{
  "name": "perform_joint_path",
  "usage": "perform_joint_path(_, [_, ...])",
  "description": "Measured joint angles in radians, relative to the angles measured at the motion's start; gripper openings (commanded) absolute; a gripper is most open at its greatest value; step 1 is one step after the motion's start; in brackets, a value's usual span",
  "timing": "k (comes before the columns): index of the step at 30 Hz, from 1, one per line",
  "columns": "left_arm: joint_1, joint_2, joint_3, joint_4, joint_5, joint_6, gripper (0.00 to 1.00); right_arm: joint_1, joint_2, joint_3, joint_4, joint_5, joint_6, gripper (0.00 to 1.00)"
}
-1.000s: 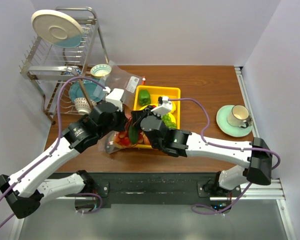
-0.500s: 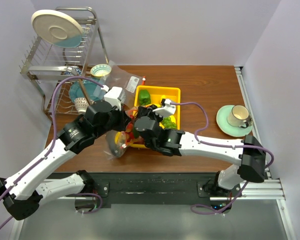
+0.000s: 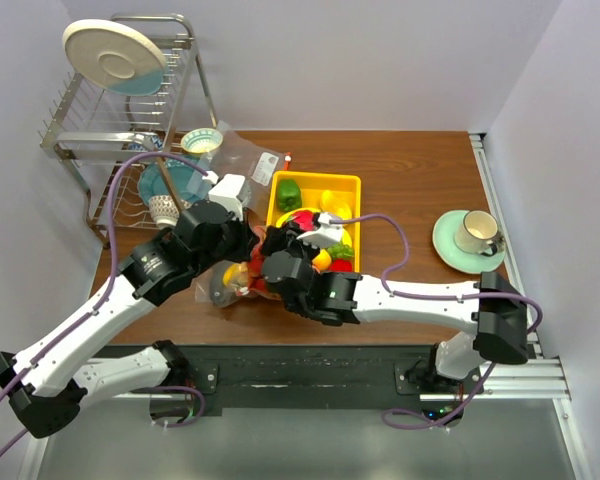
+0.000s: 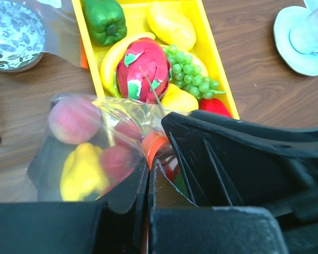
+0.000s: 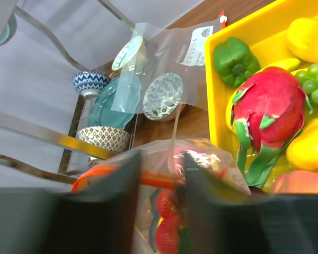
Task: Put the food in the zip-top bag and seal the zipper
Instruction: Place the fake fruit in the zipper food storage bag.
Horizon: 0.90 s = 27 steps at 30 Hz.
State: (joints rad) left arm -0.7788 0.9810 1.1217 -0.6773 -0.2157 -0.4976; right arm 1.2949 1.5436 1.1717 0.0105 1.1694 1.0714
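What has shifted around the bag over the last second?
The right end effector turned slightly and opened at the zip-top bag, whose mouth now sits between its spread fingers. The left end effector stayed clamped on the zipper. The yellow tray and dish rack did not move.

Print on the bag label (image 5: 197,45) is illegible.

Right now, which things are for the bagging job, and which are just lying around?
For the job:
bag, zipper, peach already inside, dragon fruit, grapes, green pepper, mango.

Just lying about:
spare bag, tray (it only holds the food), dish rack, bowl, cup, saucer.
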Motion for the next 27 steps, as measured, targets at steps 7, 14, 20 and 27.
perform_joint_path(7, [0.000,0.003,-0.001,-0.004,-0.029,0.000,0.00,0.000,-0.089,-0.003,-0.034,0.015,-0.039,0.66])
perform_joint_path(14, [0.000,0.003,-0.002,-0.011,-0.054,0.001,0.00,0.000,-0.239,-0.029,-0.051,-0.047,-0.239,0.54])
perform_joint_path(20, [0.000,0.002,-0.002,-0.028,-0.070,0.002,0.00,0.000,-0.402,-0.146,-0.095,-0.277,-0.447,0.46])
perform_joint_path(27, [0.000,-0.002,-0.002,-0.036,-0.077,0.003,0.00,0.000,-0.480,-0.231,-0.239,-0.515,-0.462,0.44])
